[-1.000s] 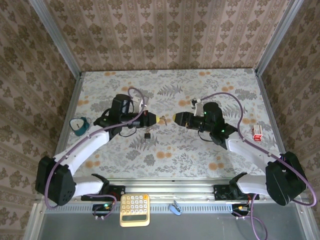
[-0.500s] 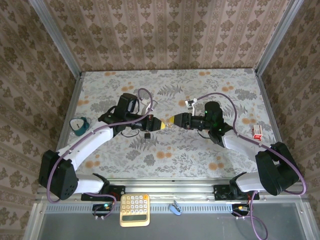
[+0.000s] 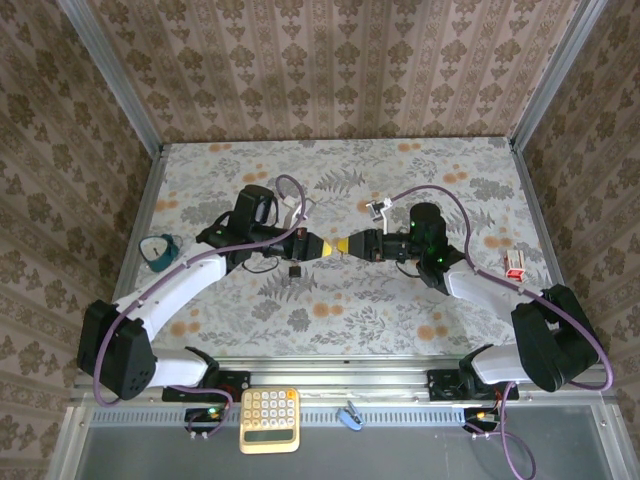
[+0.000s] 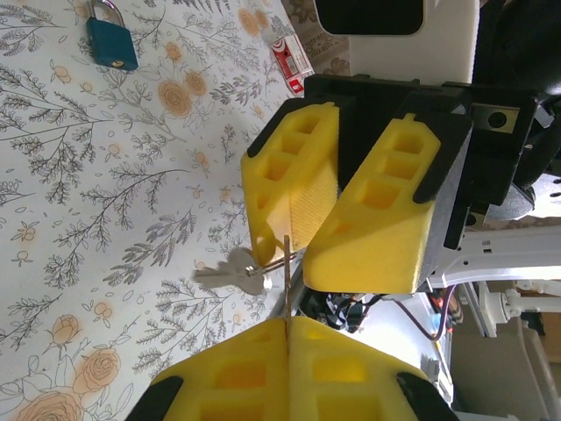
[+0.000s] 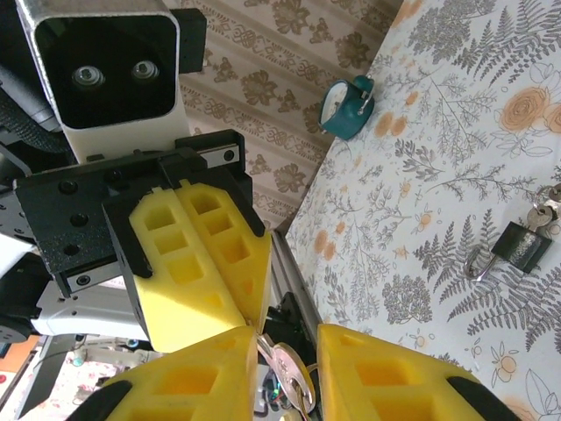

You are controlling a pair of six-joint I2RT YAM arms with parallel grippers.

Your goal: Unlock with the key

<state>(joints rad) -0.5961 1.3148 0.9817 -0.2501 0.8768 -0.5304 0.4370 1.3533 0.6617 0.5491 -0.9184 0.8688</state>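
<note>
Watching remotely, I see my left claw (image 4: pixel 287 323) clenched on the keys (image 5: pixel 285 368), which dangle between the parted jaws of my right claw (image 5: pixel 289 344).

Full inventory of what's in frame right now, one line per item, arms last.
key bunch: one, silver, pinched in the left gripper, mid-table
black padlock: one, black, on the table, near side of centre
other keys: small cluster, silver, beside the black padlock
blue padlock: one, blue, lying on the table
ring-shaped object: one, teal, table's left edge
small box: one, red and white, table's right edge
calculator: one, yellow, near ledge
clip: one, blue, near ledge
table: one, floral cover
left gripper: yellow fingers, shut on the key bunch
right gripper: yellow fingers, around the key bunch; grip unclear
</note>
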